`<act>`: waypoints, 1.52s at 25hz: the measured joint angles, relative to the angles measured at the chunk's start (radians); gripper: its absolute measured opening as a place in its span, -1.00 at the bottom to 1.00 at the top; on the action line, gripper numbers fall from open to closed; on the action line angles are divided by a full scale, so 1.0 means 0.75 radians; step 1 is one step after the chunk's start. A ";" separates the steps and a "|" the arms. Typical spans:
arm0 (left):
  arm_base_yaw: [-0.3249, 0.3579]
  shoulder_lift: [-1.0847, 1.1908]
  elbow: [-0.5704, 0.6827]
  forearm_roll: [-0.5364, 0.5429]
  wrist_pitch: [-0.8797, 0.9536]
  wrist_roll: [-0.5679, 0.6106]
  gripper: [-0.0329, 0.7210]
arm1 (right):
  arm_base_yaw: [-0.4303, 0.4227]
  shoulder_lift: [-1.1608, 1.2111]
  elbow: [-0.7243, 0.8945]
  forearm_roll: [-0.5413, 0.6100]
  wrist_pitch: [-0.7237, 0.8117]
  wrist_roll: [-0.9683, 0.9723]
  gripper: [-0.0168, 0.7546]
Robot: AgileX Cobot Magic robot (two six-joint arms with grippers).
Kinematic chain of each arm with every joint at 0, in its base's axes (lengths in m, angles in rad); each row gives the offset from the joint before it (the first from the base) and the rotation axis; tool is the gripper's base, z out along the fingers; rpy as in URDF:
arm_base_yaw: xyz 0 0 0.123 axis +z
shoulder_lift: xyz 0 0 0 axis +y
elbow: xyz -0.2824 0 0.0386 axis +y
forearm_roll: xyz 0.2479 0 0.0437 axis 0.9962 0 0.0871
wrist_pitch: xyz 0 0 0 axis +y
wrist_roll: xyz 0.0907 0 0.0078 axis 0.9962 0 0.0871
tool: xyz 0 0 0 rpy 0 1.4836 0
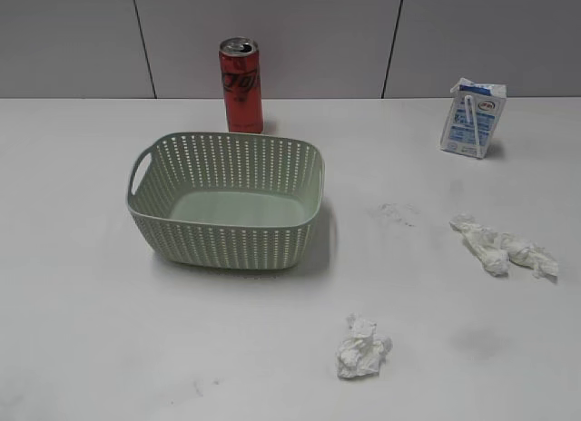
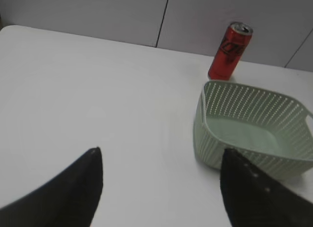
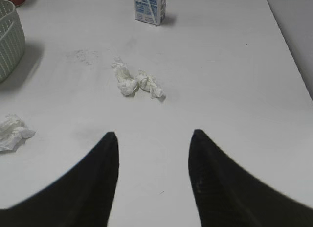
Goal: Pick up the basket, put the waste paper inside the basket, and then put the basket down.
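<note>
Nothing is lifted yet: my left claw (image 2: 161, 183) gapes empty with the basket (image 2: 254, 134) ahead to its right, my right claw (image 3: 154, 163) open short of the paper (image 3: 136, 82), so I judge the basket's rim comes first.

Open-fingered left gripper (image 2: 161, 161) above white table (image 2: 98, 90); basket (image 2: 254, 129), seemingly empty, before red can (image 2: 230, 51).
</note>
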 joint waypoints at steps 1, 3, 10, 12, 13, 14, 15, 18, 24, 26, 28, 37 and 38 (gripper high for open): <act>-0.011 0.084 -0.010 -0.009 -0.056 0.015 0.60 | 0.000 0.000 0.000 0.000 0.000 0.000 -0.03; -0.039 0.254 -0.044 -0.023 -0.140 0.063 0.60 | 0.000 0.000 0.000 0.000 0.000 0.000 -0.03; -0.198 0.989 -0.377 -0.029 -0.285 0.127 0.60 | 0.000 0.000 0.000 0.000 0.000 0.000 -0.03; -0.258 1.228 -0.524 -0.029 -0.240 0.128 0.57 | 0.000 0.000 0.000 0.000 0.000 0.000 -0.03; -0.283 1.342 -0.587 -0.029 -0.204 0.128 0.56 | 0.000 0.000 0.000 0.000 0.000 0.000 -0.03; -0.309 1.434 -0.662 -0.029 -0.167 0.120 0.55 | 0.000 0.000 0.000 0.000 0.000 0.000 -0.03; -0.332 1.542 -0.738 -0.024 -0.120 0.106 0.54 | 0.000 0.000 0.000 0.000 0.000 0.000 -0.03; -0.377 1.819 -0.947 0.020 0.018 0.026 0.53 | 0.000 0.000 0.000 0.000 0.000 0.000 -0.03; -0.433 2.197 -1.268 0.087 0.192 -0.015 0.53 | 0.000 0.000 0.000 0.000 0.000 -0.001 -0.03; -0.453 2.282 -1.326 0.133 0.221 -0.033 0.53 | 0.000 0.000 0.000 0.000 0.000 -0.001 -0.03; -0.463 2.346 -1.344 0.188 0.227 -0.075 0.53 | 0.000 0.000 0.000 0.000 0.000 0.000 -0.03; -0.464 2.445 -1.351 0.249 0.215 -0.145 0.38 | 0.000 0.000 0.000 0.000 0.000 0.000 -0.04; -0.464 2.445 -1.351 0.239 0.215 -0.145 0.29 | 0.000 0.000 0.000 0.000 0.000 0.000 -0.04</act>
